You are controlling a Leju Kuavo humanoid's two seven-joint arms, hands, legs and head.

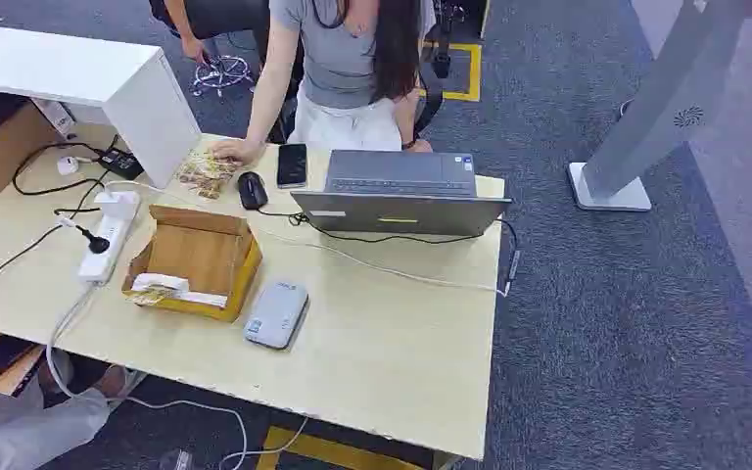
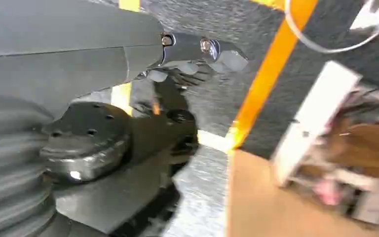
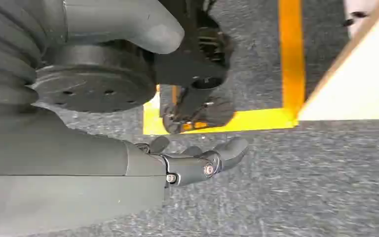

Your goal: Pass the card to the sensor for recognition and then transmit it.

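The robot's left hand [image 2: 187, 64] and right hand [image 3: 197, 158] both hang beside its body over the carpet, fingers loosely apart and holding nothing; the task looks not yet begun. The cards [image 1: 162, 288] lie on the table left of the mouse; the open cardboard box [image 1: 196, 257] is just beside the grey card reader [image 1: 276, 313], likely set near for a short reach. A person's hand [image 1: 235, 149] rests by the mouse [image 1: 252, 189] and laptop [image 1: 399, 193]. The reader's label is too small to read.
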